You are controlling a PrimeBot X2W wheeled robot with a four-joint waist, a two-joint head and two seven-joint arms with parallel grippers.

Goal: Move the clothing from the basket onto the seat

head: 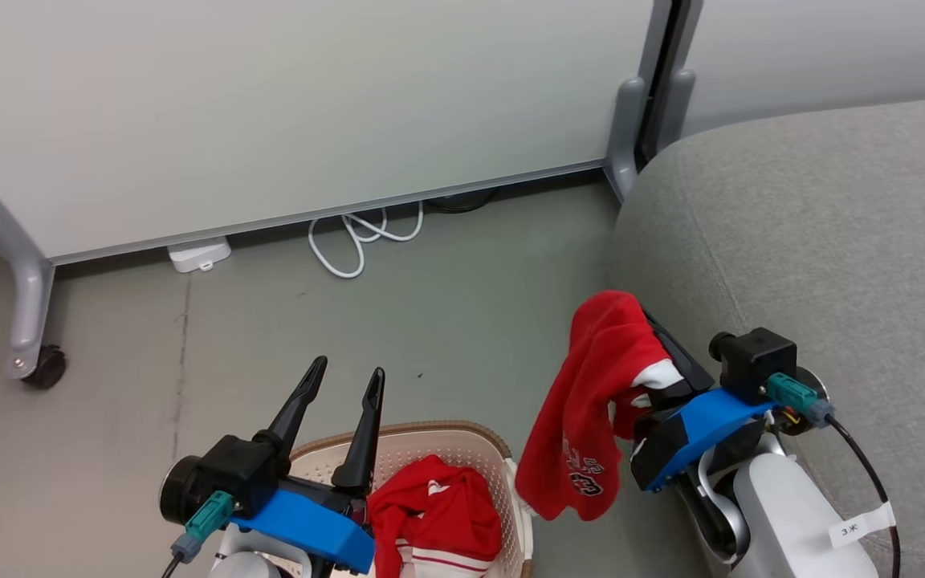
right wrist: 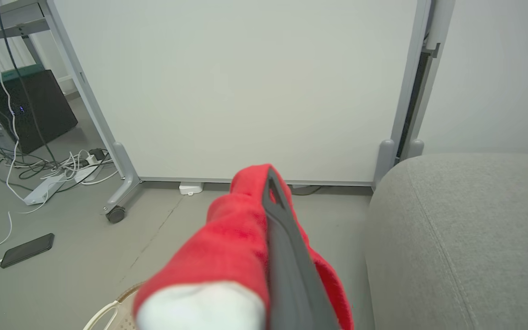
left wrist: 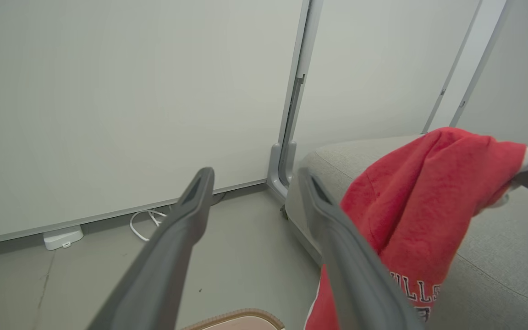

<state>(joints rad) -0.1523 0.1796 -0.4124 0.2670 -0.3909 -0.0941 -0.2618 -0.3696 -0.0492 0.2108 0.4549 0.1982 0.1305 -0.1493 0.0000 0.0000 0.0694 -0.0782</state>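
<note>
A red garment with dark lettering (head: 591,401) hangs from my right gripper (head: 643,325), which is shut on it just left of the grey sofa (head: 816,241), above the floor. The same cloth (right wrist: 227,247) drapes over one finger in the right wrist view and shows as red fabric (left wrist: 420,206) in the left wrist view. A second red garment with white stripes (head: 434,514) lies in the cream basket (head: 462,441) at the bottom. My left gripper (head: 346,377) is open above the basket's left side, nothing between its fingers (left wrist: 190,211).
A white partition on grey wheeled legs (head: 25,297) stands behind. A white cable (head: 358,237) and a small white box (head: 199,254) lie on the floor at its base. A phone (right wrist: 28,250) and a tangle of cables (right wrist: 62,169) lie further left.
</note>
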